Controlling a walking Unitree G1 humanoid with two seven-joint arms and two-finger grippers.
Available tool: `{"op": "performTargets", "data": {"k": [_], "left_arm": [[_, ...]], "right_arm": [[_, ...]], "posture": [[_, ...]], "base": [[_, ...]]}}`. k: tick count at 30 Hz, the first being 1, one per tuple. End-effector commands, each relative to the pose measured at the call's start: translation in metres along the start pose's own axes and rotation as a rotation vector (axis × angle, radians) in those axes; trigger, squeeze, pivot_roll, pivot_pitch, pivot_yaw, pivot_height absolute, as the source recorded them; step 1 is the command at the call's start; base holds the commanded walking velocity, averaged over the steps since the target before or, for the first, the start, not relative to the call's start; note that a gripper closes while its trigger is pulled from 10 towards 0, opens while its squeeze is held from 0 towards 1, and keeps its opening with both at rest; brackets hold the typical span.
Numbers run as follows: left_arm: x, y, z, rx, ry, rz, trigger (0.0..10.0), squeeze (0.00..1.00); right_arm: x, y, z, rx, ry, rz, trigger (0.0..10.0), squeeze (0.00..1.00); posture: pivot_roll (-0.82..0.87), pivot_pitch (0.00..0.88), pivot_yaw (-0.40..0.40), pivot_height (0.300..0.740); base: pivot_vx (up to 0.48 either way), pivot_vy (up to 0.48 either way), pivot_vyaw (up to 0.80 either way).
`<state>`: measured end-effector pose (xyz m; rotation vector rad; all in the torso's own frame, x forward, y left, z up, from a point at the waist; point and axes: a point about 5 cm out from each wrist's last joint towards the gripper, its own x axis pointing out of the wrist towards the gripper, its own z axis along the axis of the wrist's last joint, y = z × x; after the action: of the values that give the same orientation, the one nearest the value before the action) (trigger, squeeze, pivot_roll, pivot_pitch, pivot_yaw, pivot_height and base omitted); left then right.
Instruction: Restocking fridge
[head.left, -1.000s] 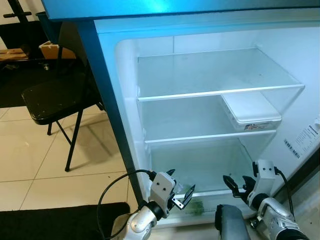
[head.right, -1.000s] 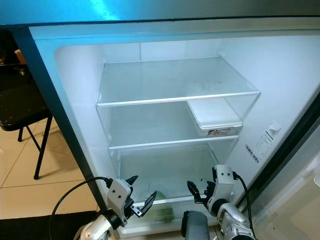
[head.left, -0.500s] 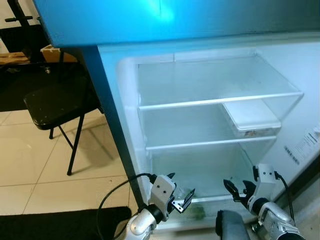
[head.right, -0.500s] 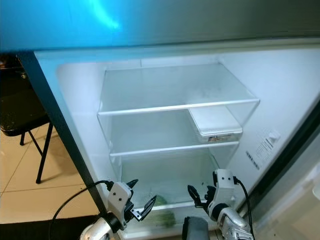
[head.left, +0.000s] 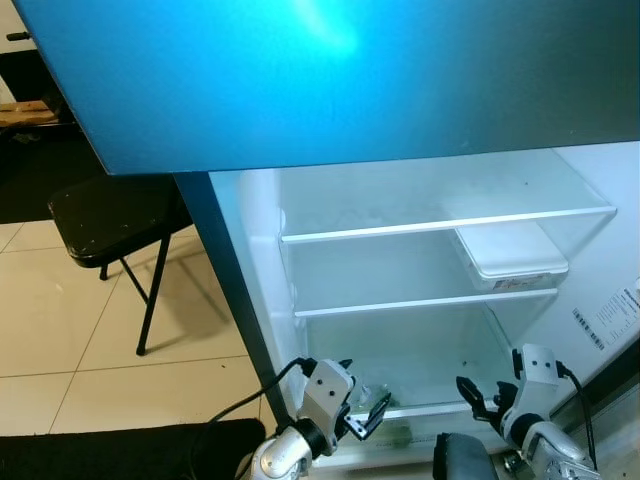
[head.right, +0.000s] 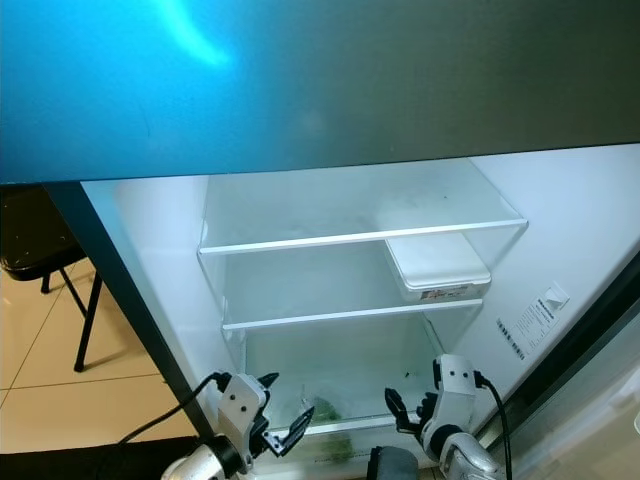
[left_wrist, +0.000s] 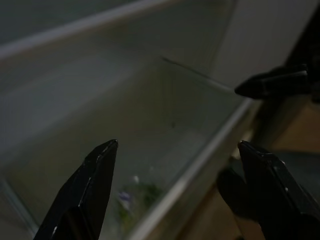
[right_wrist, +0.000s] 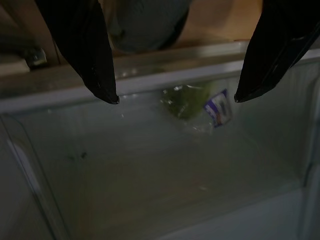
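Two end effectors low in frame, both with fingers apart, holding nothing: left end effector (head.left: 362, 420) lower centre, right end effector (head.left: 480, 400) lower right. Just beyond them, one clear crisper drawer (right_wrist: 150, 165) with one green bagged item (right_wrist: 192, 102) inside. Farther back, two glass shelves (head.left: 440, 215); one white lidded container (head.left: 510, 255) on the lower shelf, right side. One black folding chair (head.left: 110, 215), far left.
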<state>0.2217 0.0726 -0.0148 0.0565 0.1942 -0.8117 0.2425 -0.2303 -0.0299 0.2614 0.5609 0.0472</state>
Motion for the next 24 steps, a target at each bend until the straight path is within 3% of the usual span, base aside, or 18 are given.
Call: {"op": "performTargets", "data": {"k": [1, 3, 10, 24], "left_arm": [[-0.002, 0.004, -0.002, 0.023, 0.038, -0.025, 10.0, 0.0], [-0.003, -0.006, -0.008, 0.047, 0.077, -0.096, 10.0, 0.0], [-0.005, -0.014, -0.014, 0.086, 0.112, -0.157, 10.0, 0.0], [-0.004, -0.02, -0.014, 0.152, 0.125, -0.247, 10.0, 0.0]], "right_arm": [[-0.003, -0.002, -0.007, 0.011, 0.024, -0.014, 10.0, 0.0], [-0.005, -0.003, -0.01, 0.026, 0.02, -0.01, 10.0, 0.0], [-0.006, -0.004, -0.012, 0.021, 0.028, -0.014, 10.0, 0.0], [-0.004, -0.004, -0.012, -0.001, 0.049, -0.036, 10.0, 0.0]], "posture": [[0.01, 0.0, 0.001, 0.582], [0.0, 0.0, 0.003, 0.596], [0.0, 0.0, 0.001, 0.621], [0.0, 0.0, -0.001, 0.626]], "base": [[0.0, 0.0, 0.0], [0.0, 0.0, 0.0], [0.0, 0.0, 0.0], [0.0, 0.0, 0.0]]}}
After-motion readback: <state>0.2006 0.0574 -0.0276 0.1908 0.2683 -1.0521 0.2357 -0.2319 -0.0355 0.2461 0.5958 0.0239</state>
